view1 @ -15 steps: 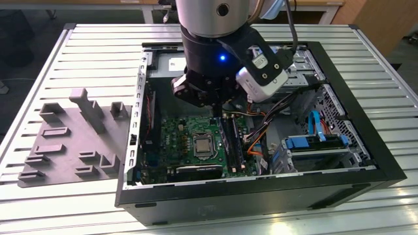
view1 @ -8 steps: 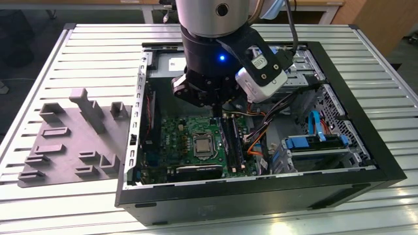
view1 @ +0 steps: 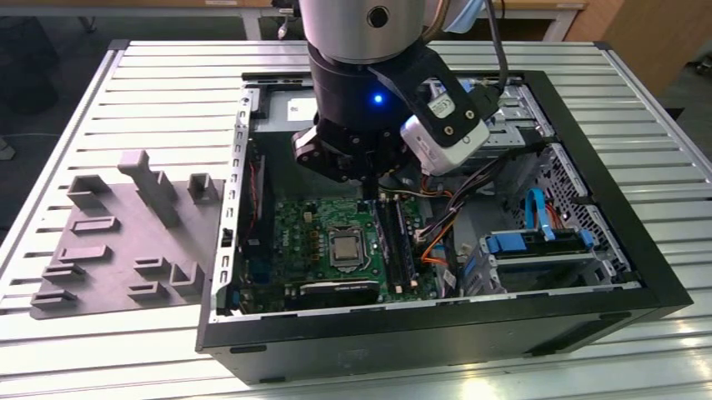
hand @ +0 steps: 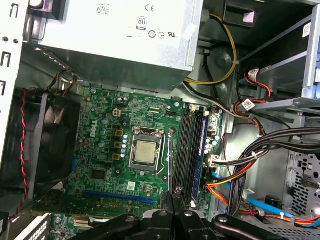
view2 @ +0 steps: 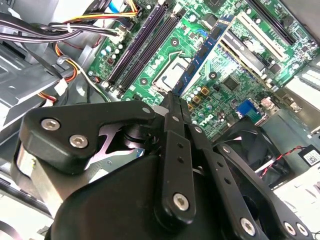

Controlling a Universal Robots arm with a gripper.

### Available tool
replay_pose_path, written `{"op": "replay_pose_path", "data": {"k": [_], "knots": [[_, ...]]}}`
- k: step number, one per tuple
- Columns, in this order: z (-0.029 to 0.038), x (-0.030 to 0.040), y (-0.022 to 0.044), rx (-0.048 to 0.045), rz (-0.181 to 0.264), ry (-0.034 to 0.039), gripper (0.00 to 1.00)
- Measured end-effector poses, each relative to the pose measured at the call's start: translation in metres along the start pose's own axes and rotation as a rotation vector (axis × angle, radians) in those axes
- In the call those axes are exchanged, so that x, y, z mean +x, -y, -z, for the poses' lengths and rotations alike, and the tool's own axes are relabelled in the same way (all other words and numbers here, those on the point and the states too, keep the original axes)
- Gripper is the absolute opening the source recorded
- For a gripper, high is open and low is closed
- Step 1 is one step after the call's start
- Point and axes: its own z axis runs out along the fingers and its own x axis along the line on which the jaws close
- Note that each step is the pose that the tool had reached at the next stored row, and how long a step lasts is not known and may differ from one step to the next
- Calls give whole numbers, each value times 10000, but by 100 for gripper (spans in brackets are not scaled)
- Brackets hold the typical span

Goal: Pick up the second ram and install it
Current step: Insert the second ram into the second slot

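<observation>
Jaws pinched shut on the second ram, a long, narrow, flat stick with a bluish board and a row of dark chips. In the second wrist view it runs out from the tips of the black two-finger gripper and crosses in front of the green motherboard. In the first wrist view I see the same stick edge-on, a thin line leading away from the gripper. It lies parallel to the bank of long black memory slots and just beside it, on the side toward the square metal processor socket. I cannot tell whether its lower edge touches the board or a slot. Another bluish stick stands seated in the slot nearest the orange and black cable bundle. A black fan sits at the board's far side from the cables, and a silver power supply box lies beyond the socket. In the exterior view the arm reaches down into the open black tower case, with the gripper low over the far end of the slots. A grey plastic fixture plate with upright blocks lies on the slatted metal table, just beside the case on the exterior view's left.
</observation>
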Motion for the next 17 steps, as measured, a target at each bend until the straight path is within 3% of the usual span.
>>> {"op": "replay_pose_path", "data": {"k": [8,11,17], "knots": [[-2,1,0,14,-149,-11,12],[-3,-3,1,-11,-154,-220,12],[-3,-3,1,-19,-156,-279,12]]}}
